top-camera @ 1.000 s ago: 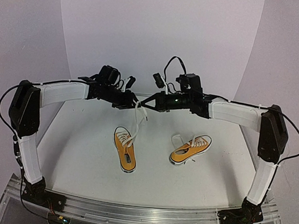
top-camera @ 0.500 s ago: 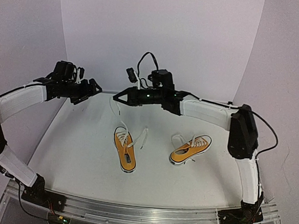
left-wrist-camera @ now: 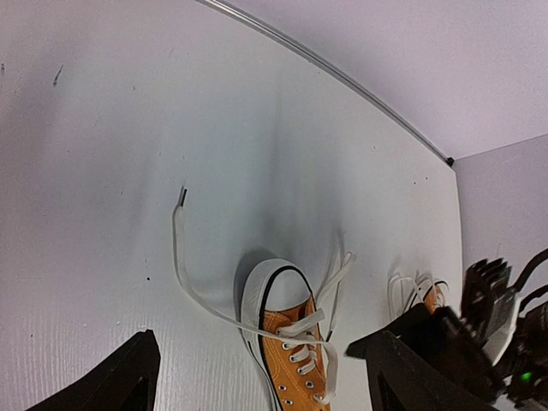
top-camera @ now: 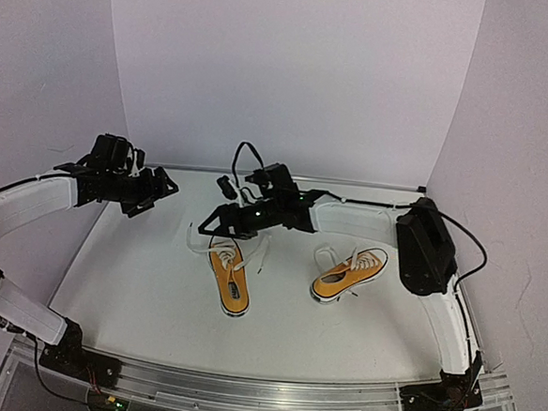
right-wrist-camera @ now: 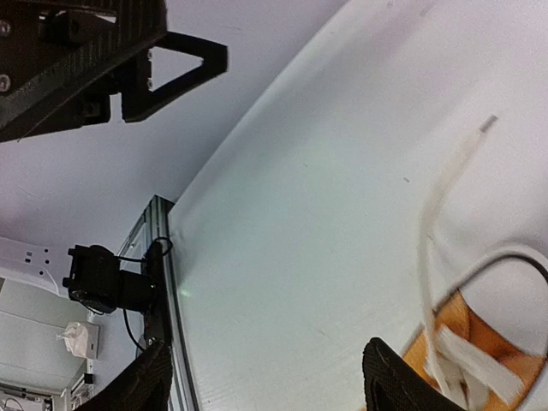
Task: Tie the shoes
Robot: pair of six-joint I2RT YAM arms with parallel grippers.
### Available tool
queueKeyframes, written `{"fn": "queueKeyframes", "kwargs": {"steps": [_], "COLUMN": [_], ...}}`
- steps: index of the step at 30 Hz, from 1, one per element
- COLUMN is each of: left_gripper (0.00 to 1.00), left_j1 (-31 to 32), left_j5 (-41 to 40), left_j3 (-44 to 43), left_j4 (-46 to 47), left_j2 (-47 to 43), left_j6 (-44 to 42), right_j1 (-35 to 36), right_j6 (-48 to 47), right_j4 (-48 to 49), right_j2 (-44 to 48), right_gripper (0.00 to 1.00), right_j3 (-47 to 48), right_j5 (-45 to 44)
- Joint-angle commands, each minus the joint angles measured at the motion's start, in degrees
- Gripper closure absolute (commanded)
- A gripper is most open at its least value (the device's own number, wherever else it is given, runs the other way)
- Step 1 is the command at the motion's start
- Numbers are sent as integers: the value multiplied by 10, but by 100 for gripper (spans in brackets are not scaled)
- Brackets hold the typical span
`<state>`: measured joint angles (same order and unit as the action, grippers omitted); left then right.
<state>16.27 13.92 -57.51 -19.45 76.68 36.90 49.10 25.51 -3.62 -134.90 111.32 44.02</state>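
Two orange-yellow shoes lie on the white table with their white laces loose: the left shoe (top-camera: 232, 285) and the right shoe (top-camera: 346, 278). From the left shoe (left-wrist-camera: 301, 351) one lace (left-wrist-camera: 179, 254) trails across the table to the left, and the other lace (left-wrist-camera: 336, 276) lies by the toe. My right gripper (top-camera: 209, 224) hovers low over that shoe's toe, open and holding nothing. My left gripper (top-camera: 162, 190) is open and empty, raised at the left. The right wrist view shows the shoe's toe (right-wrist-camera: 479, 342) and a lace (right-wrist-camera: 443, 199) beside my open right gripper (right-wrist-camera: 265, 370).
White walls close the table at the back and sides. An aluminium rail (top-camera: 261, 393) runs along the near edge. The right arm (left-wrist-camera: 501, 338) reaches across the middle of the table, and the left gripper's fingers (right-wrist-camera: 167, 64) hang above the table's left side.
A second ago both grippers held the left shoe's laces up together. They have opened, the laces have dropped, the left arm has swung out left and the right gripper has come down over the toe.
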Motion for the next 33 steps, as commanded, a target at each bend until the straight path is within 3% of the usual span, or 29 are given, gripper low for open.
{"fn": "queueKeyframes", "kwargs": {"steps": [1,7,15,22,33], "left_gripper": [17,24,30,37,49], "left_j1": [-1,19,48,61,78], "left_j5": [12,-54,-108,-128,-170], "left_j3": [2,-49,-140,-197,-239], "left_j4": [-3,-45,-70,-82,-97], "left_j2": [33,115,238,320,409], "left_j6": [-41,-79,-114,-133,-151], "right_j1": [-73,-98,-96,-81,-55], "right_j6": [-25,-46,-48,-49,-44], "right_j4": [7,-28,-42,-60,-88], "right_j2": [146,158,94,58,38], "right_gripper": [31,37,44,44,36], "right_j3": [-103,-199,-189,-162,-150], "right_j5": [-75,-174,-227,-260,-307]}}
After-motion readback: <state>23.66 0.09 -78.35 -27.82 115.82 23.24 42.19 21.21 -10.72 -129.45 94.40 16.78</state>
